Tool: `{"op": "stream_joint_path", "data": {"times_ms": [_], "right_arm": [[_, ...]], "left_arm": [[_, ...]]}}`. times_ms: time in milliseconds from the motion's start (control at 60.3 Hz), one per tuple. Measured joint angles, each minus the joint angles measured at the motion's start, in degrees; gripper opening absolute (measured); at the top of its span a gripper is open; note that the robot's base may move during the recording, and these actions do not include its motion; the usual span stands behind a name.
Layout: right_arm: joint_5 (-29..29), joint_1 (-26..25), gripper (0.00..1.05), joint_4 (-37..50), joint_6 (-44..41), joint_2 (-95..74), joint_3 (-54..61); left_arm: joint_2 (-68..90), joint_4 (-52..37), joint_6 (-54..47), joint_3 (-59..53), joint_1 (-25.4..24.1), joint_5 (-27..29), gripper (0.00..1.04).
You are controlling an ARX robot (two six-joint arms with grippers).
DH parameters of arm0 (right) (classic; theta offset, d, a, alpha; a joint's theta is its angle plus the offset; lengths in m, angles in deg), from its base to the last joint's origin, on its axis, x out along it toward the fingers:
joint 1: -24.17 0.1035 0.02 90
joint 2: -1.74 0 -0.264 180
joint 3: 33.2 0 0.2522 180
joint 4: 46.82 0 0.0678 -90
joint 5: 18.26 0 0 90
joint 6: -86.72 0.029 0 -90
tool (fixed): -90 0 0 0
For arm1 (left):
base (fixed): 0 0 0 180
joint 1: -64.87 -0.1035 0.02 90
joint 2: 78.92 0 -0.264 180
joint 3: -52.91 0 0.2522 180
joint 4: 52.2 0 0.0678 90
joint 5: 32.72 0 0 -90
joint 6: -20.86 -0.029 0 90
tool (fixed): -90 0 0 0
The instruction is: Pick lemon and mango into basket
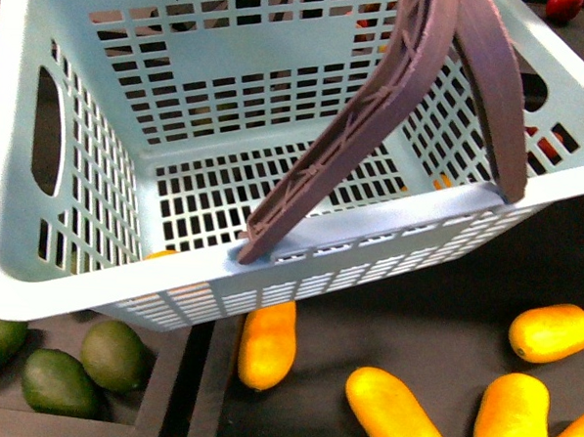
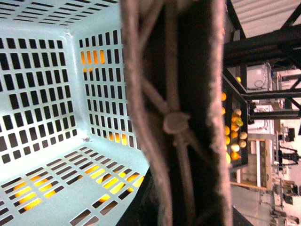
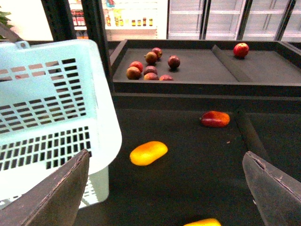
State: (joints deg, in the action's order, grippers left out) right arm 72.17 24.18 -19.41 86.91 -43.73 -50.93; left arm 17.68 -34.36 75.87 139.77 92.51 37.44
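Five mangoes [image 1: 396, 412] lie in the dark tray [image 1: 433, 324] at the near right of our front view, all of them outside the basket [image 1: 104, 62]. The leftmost one is partly hidden under the basket's near rim. The basket hangs tilted above the trays and fills most of that view; inside it we see only its bare slotted floor and walls. Our left gripper's two brown fingers reach down to the basket's near rim. Three dark green fruits [image 1: 58, 382] sit in the compartment at the near left, below the basket's corner.

In the left wrist view one finger of the left gripper lies close across the lens, so we cannot tell whether the gripper is clamped or apart. Beside the finger we look into the basket, and yellow fruit shows through its slots from outside.

Our right gripper [image 3: 165, 160] hangs with its fingers [image 3: 56, 197] spread wide and nothing between them. Beyond it a mango [image 3: 148, 153] rests on the dark tray floor just right of the basket and apart from it. A red-orange fruit [image 3: 215, 118] lies farther off to the right. The far tray [image 3: 197, 61] holds a cluster of round red and brown fruits [image 3: 150, 66], and one red apple [image 3: 241, 49] sits in the compartment to their right.
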Motion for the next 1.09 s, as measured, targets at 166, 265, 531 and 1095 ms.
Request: {"op": "stream_joint_path", "data": {"times_ms": [166, 265, 531, 1095], "right_arm": [[-0.2, 0.0, 0.96, 0.0, 0.0, 0.0, 0.0], [-0.2, 0.0, 0.96, 0.0, 0.0, 0.0, 0.0], [-14.6, 0.2, 0.96, -25.3, 9.4, 0.4, -8.3], [-2.2, -18.4, 0.96, -20.7, 16.4, -54.0, -32.5]], "left_arm": [[0.0, 0.0, -0.7, 0.0, 0.2, -0.1, 0.05], [0.0, 0.0, -0.2, 0.0, 0.4, -1.0, 0.05], [0.0, 0.0, -0.1, 0.0, 0.9, -1.4, 0.05], [0.0, 0.0, -0.1, 0.0, 0.8, -1.2, 0.05]]}}
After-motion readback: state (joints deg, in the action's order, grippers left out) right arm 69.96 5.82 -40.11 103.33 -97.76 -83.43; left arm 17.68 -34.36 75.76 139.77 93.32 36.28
